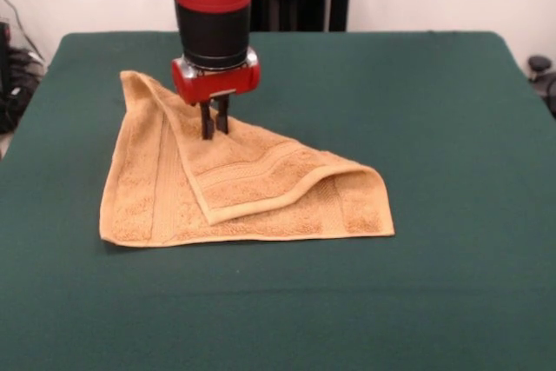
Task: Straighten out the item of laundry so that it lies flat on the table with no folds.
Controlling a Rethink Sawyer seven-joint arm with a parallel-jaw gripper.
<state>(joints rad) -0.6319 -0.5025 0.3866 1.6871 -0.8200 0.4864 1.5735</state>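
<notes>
The golden-tan washcloth (234,188) lies on the dark green table (434,128), left of the middle. It is folded over itself: one corner flap lies diagonally across the lower layer, with a hemmed edge running down to a point near the front and a raised fold at the right. My gripper (215,128) hangs from the red and black arm and stands upright on the folded flap near its far edge. The two dark fingers (208,121) are close together, with their tips down at the cloth. Whether they pinch cloth does not show.
The table's far edge runs behind the arm. Dark equipment stands beyond the table at the left and right edges of the front view.
</notes>
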